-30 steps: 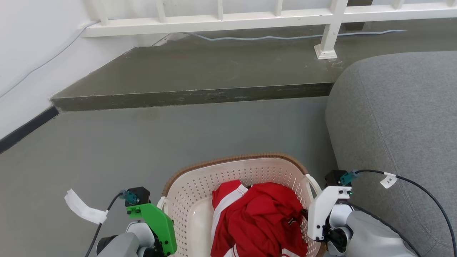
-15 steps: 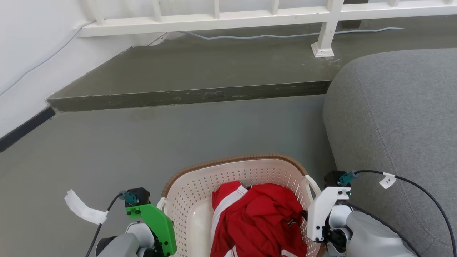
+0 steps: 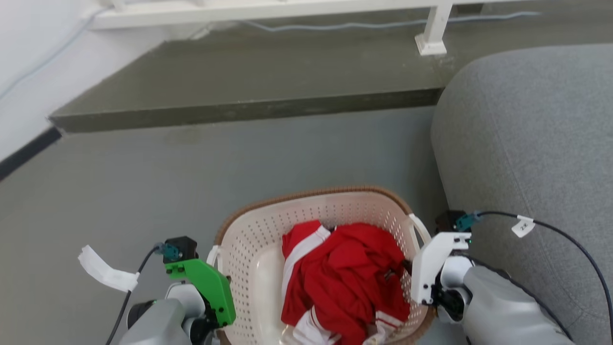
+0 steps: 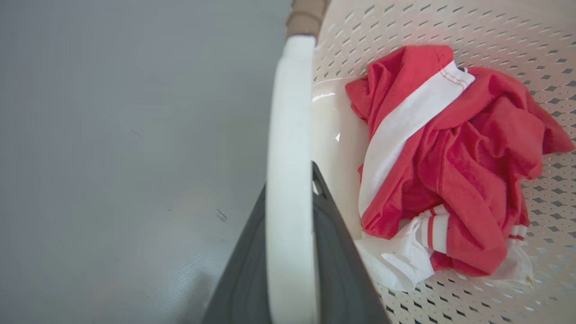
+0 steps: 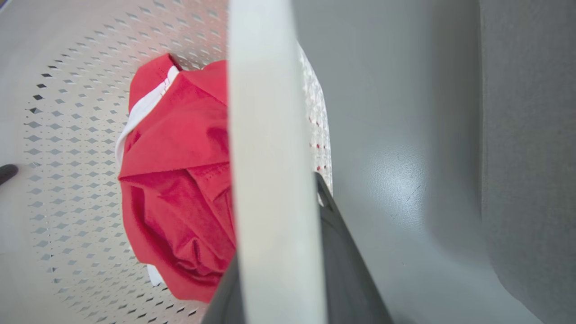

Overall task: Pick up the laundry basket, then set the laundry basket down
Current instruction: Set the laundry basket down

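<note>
1. The laundry basket [image 3: 268,230] sits low in the head view, directly in front of the robot and between its two arms, over the grey floor [image 3: 239,158]. A crumpled red garment [image 3: 345,273] with white stripes lies loose inside, towards the right half.
2. The left gripper [image 4: 288,202] is closed around the left handle [image 4: 288,135]. The white bar runs between its dark fingers, one on each side.
3. The right gripper [image 5: 279,234] clamps the right handle [image 5: 261,112] in the same way. Holding both sides probably keeps the wide, light basket level, so the clothing does not slide.
4. From these angles I cannot tell whether the base rests on the floor or hangs just clear of it. The carry may be under way.
5. A grey sofa [image 3: 527,134] stands just beside the right arm, and a raised step [image 3: 249,110] lies well ahead. The open floor ahead looks the easiest place to set the basket down.
</note>
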### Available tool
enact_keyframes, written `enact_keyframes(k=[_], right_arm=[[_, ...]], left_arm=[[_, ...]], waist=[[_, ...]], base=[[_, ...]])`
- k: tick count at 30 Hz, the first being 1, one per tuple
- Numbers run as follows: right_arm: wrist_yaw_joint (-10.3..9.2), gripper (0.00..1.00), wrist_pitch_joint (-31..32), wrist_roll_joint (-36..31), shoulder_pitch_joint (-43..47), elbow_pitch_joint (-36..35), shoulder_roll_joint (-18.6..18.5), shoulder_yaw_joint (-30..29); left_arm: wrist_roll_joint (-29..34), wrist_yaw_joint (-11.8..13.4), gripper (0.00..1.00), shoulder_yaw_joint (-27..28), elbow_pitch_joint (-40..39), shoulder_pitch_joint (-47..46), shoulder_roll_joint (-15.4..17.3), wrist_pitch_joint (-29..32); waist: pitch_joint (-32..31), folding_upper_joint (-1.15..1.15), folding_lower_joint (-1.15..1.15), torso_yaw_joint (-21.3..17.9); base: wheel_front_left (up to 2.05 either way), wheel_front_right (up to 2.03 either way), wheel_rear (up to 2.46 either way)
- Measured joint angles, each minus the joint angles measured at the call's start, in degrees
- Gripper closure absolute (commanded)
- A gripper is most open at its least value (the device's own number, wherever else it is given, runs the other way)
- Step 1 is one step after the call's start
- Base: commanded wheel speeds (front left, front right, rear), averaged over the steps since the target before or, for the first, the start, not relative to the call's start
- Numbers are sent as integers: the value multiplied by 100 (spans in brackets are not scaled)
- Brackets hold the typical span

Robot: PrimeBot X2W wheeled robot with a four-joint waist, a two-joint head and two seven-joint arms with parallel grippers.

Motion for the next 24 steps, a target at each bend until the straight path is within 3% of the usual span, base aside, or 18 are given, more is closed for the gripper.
enact_keyframes(k=[24], right_arm=[[-100,100,-822,33,-918,-20,7,-242]], left_arm=[[80,-1,100,83,-90,-1006,85,-746]], waist=[[1631,0,0,-191]], base=[[0,0,0]])
